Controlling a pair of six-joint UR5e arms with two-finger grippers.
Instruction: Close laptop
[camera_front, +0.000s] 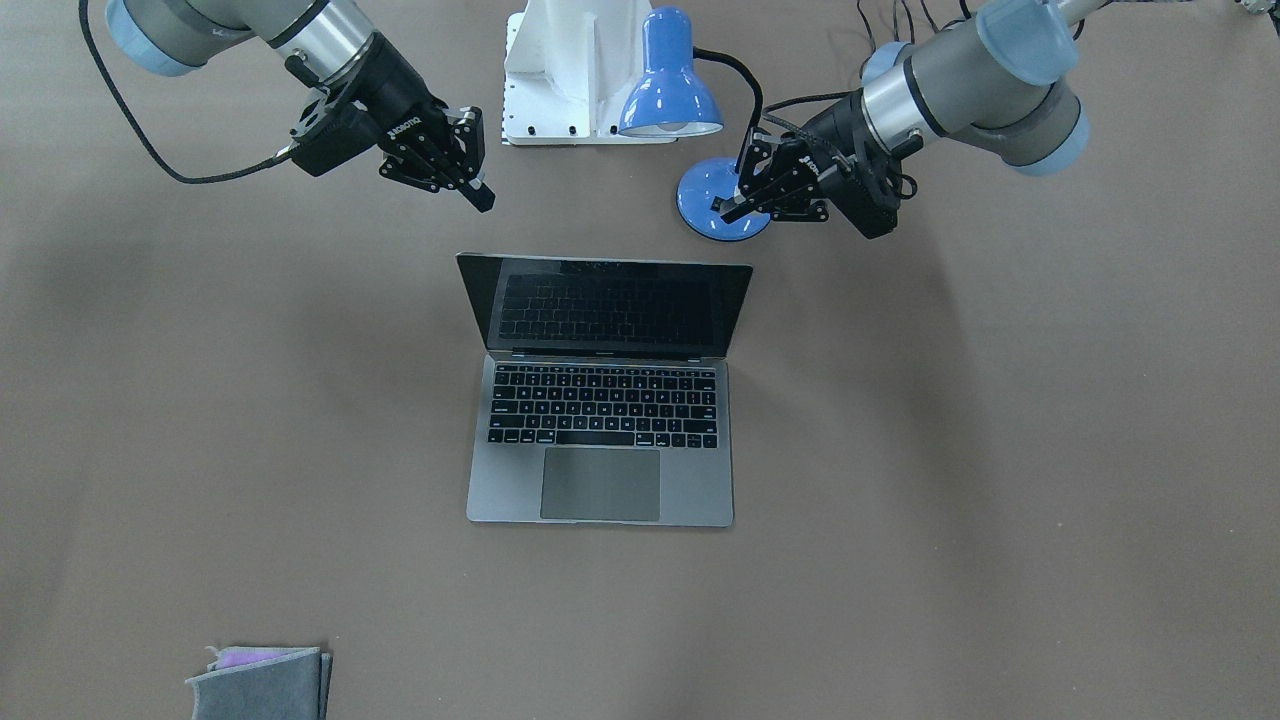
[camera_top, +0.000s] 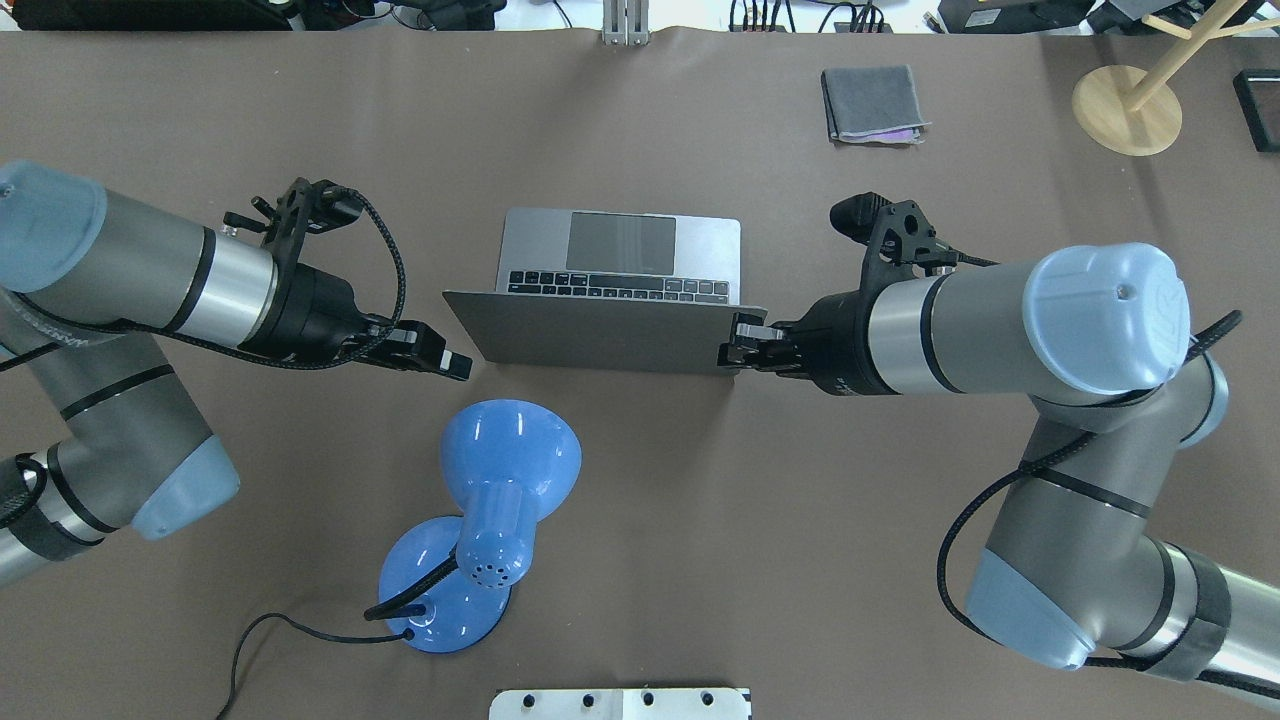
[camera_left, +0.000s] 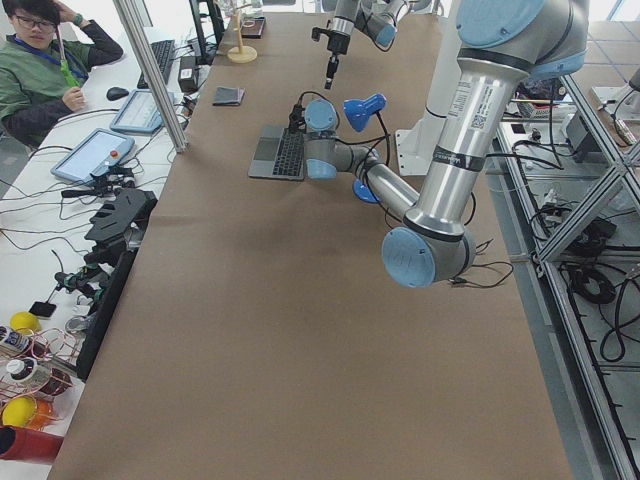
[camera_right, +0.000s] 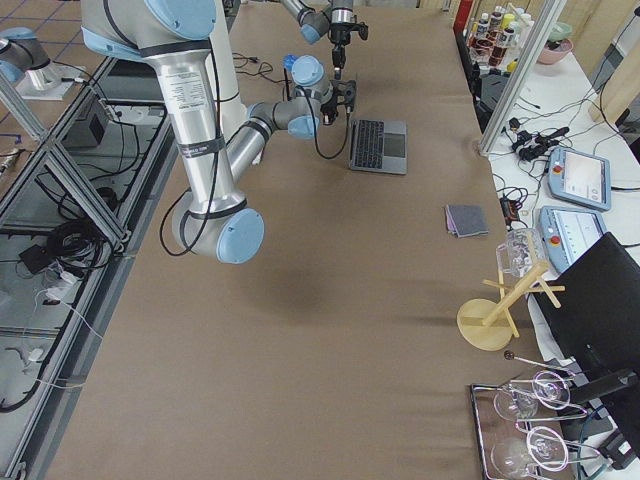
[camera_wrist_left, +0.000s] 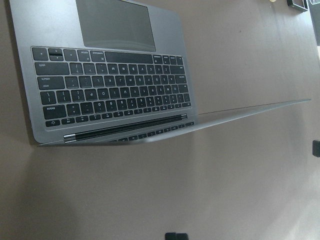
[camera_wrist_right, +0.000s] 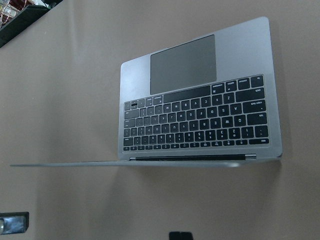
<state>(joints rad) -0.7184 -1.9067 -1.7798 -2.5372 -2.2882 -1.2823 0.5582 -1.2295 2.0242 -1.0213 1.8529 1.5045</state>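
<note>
The grey laptop (camera_front: 600, 480) lies open in the middle of the table. Its black screen (camera_front: 610, 305) stands up and leans back toward the robot. The back of the lid (camera_top: 600, 335) shows in the overhead view. My left gripper (camera_top: 458, 366) is shut and empty. It hovers just beside the lid's top corner, behind the lid, and also shows in the front view (camera_front: 728, 208). My right gripper (camera_top: 732, 350) is shut and empty, close by the lid's other top corner; I cannot tell whether it touches. It also shows in the front view (camera_front: 484, 198). Both wrist views show the keyboard (camera_wrist_left: 112, 92) (camera_wrist_right: 195, 127).
A blue desk lamp (camera_top: 505, 465) stands behind the laptop on the robot's side, its base (camera_front: 705, 195) nearer the robot than my left gripper. A folded grey cloth (camera_top: 872, 103) lies at the far edge. A wooden stand (camera_top: 1127, 108) is at the far right corner.
</note>
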